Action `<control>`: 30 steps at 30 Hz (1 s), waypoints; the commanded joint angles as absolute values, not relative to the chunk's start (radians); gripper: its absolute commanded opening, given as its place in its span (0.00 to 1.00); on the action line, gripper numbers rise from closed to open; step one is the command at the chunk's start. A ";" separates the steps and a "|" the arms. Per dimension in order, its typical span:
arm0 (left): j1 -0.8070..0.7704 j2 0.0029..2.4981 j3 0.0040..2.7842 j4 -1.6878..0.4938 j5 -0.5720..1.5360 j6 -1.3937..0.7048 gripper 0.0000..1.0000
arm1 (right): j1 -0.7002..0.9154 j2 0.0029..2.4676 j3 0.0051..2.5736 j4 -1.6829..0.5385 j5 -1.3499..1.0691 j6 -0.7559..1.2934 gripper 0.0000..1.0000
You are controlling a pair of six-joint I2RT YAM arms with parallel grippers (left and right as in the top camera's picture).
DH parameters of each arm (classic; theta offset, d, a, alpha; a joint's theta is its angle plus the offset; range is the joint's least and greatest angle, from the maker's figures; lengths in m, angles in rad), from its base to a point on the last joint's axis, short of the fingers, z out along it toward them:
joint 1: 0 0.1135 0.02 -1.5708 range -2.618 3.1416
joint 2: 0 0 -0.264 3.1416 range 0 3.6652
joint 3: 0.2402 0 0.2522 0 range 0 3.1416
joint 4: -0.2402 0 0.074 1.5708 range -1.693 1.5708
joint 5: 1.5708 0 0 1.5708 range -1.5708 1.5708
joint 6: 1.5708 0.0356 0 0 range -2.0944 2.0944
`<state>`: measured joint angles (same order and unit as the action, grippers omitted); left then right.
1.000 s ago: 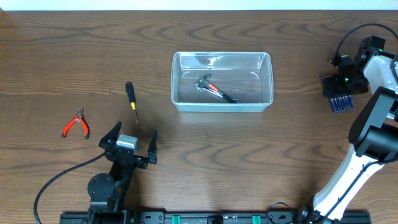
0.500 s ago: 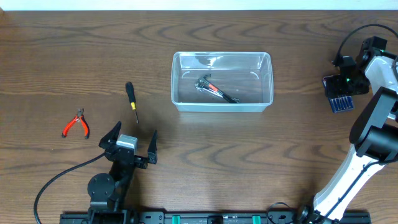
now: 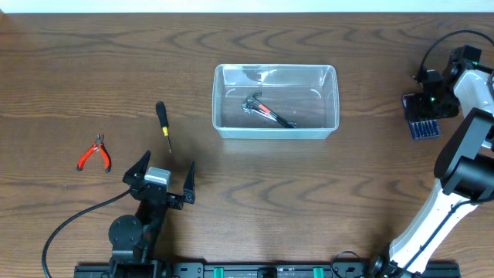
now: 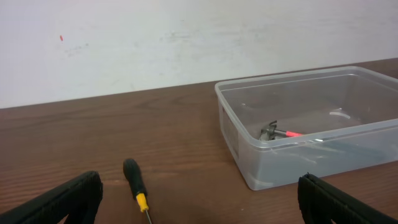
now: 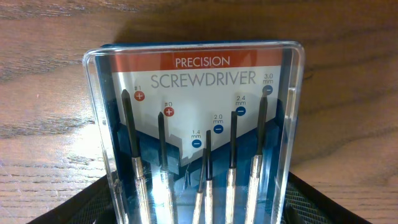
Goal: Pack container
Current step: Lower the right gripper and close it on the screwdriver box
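The clear plastic container (image 3: 275,68) stands at the table's middle and holds a small hammer (image 3: 266,110); both also show in the left wrist view, container (image 4: 298,81) and hammer (image 4: 277,132). A black-handled screwdriver (image 3: 163,123) lies left of it, just ahead of my left gripper (image 3: 167,164), which is open and empty. It also shows between the jaws (image 4: 199,211) in the left wrist view (image 4: 135,180). Red pliers (image 3: 95,154) lie further left. My right gripper (image 3: 424,108) at the far right is shut on a precision screwdriver set (image 3: 422,123), whose case (image 5: 199,112) fills the space between its fingers (image 5: 196,211).
The table's far edge meets a white wall (image 4: 186,37) behind the container. The right arm's white links (image 3: 455,170) stand along the right edge, and a black cable (image 3: 62,228) loops at the front left.
My right gripper has shifted slightly to the right, and the screwdriver set has shifted with it. The left arm has not moved.
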<state>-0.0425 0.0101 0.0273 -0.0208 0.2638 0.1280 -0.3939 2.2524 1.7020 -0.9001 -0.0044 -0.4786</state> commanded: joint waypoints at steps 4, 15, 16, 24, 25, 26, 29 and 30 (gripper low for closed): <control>-0.039 0.004 0.004 -0.046 0.287 0.119 0.98 | -0.402 2.329 1.683 -0.901 0.052 -0.471 0.69; -0.039 0.004 0.004 -0.046 0.287 0.119 0.99 | -0.399 2.328 1.721 -0.918 0.047 -0.444 0.66; -0.039 0.004 0.004 -0.046 0.287 0.119 0.98 | -0.398 2.328 1.733 -0.925 0.044 -0.442 0.64; -0.039 0.004 0.004 -0.046 0.287 0.119 0.98 | -0.397 2.328 1.847 -0.991 0.010 -0.442 0.54; -0.039 0.004 0.004 -0.046 0.287 0.119 0.99 | -0.397 2.328 1.856 -0.995 0.009 -0.442 0.54; -0.039 0.004 0.004 -0.046 0.287 0.119 0.98 | -0.397 2.328 1.865 -1.001 0.007 -0.442 0.54; -0.039 0.004 0.004 -0.046 0.287 0.119 0.98 | -0.392 2.328 1.887 -1.015 0.001 -0.442 0.52; -0.039 0.004 0.004 -0.046 0.287 0.119 0.98 | -0.390 2.328 1.893 -1.018 -0.004 -0.442 0.50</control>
<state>-0.0429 0.0101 0.0273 -0.0208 0.2638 0.1276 -0.3939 2.3161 1.8526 -1.0115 0.0101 -0.4553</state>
